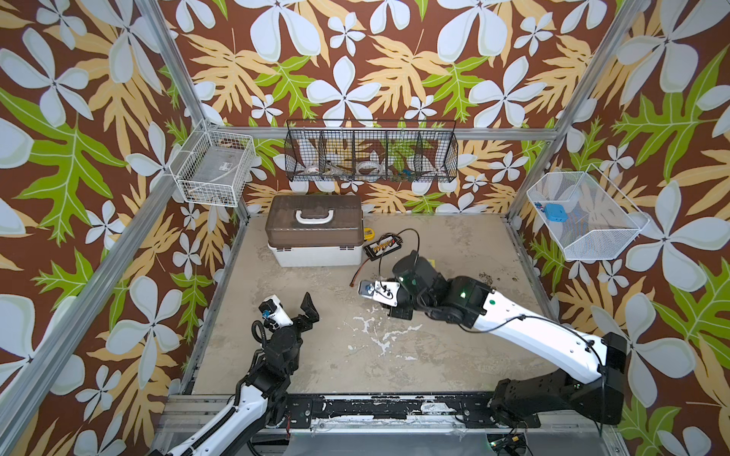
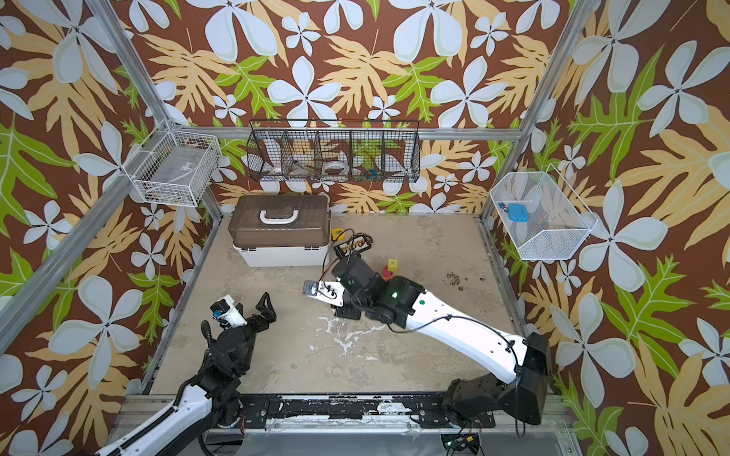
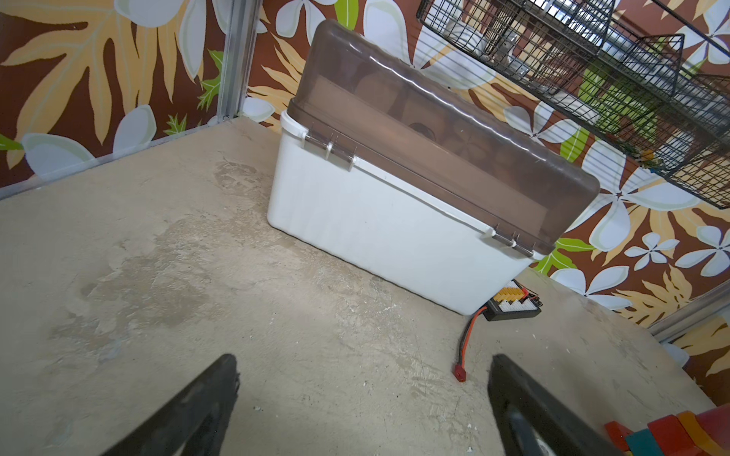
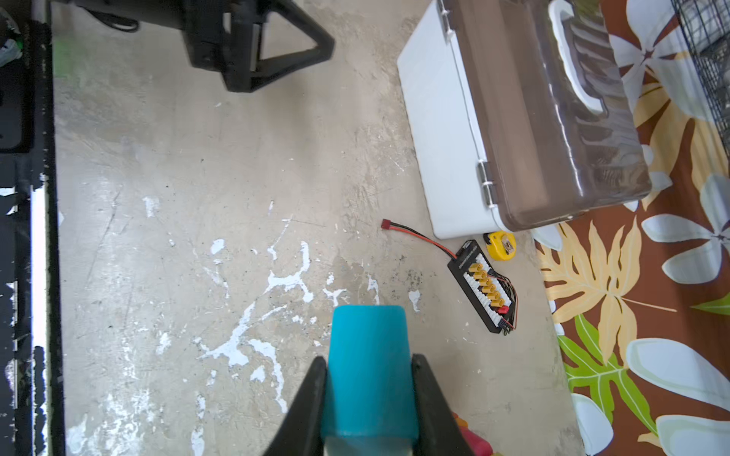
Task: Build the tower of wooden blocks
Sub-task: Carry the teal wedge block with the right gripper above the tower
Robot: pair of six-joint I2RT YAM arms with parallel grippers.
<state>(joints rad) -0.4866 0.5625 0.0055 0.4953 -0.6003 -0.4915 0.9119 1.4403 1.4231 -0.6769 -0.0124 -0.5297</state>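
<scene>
**Clerk:** Right hand [image 4: 369,359]?

**Inspector:** Narrowly parted. Both black fingers [image 4: 312,395] pinch a teal block [image 4: 369,335] by its two flat sides. The block is smooth and evenly painted, with rounded corners at its far end.

**Clerk:** Orientation?

**Inspector:** Its long axis runs along the fingers. The free end juts past the fingertips, over the desk [image 4: 197,177]. Whether it sits level cannot be told.

**Clerk:** The other wood blocks?

**Inspector:** A red corner [image 4: 472,436] shows just beneath the right hand. In a top view, a yellow block [image 2: 392,264] sits on a red block [image 2: 386,271], close behind the right arm's wrist.

**Clerk:** Left hand [image 3: 364,367]?

**Inspector:** Spread wide and gripping nothing, over the desk. Red, orange and teal blocks [image 3: 671,432] lie near one finger. The brown-lidded case [image 3: 395,221] and the connector board [image 3: 513,306] stand farther off, side by side.
</scene>
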